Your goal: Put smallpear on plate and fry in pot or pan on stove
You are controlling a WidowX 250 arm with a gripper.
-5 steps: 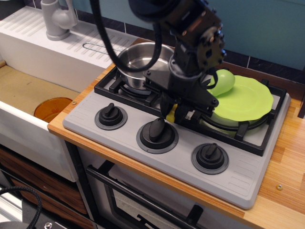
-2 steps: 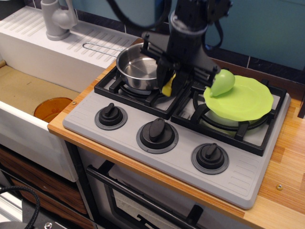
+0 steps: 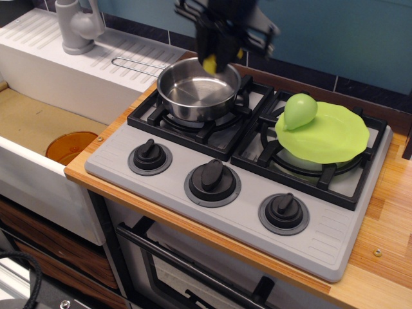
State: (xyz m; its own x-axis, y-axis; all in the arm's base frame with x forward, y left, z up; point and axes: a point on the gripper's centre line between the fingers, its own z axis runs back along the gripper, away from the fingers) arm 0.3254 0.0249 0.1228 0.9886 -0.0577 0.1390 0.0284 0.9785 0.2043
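Note:
The light-green smallpear (image 3: 300, 111) sits on the left part of the lime-green plate (image 3: 331, 135), which rests on the right burner of the grey stove (image 3: 251, 215). The steel pan (image 3: 195, 98) stands on the left burner, its inside bare. My gripper (image 3: 215, 56) hangs over the pan's far rim, shut on the yellow fry (image 3: 210, 64), whose lower end shows between the fingers above the pan.
A grey sink unit with a faucet (image 3: 77, 26) and a ridged drainboard lies to the left. An orange disc (image 3: 69, 147) lies in the basin. Three black knobs (image 3: 213, 176) line the stove front. Wooden counter (image 3: 386, 244) on the right.
My gripper has lifted the fry from the stove's middle, between the burners, and carried it up and back-left to above the pan. The pear and plate have not moved.

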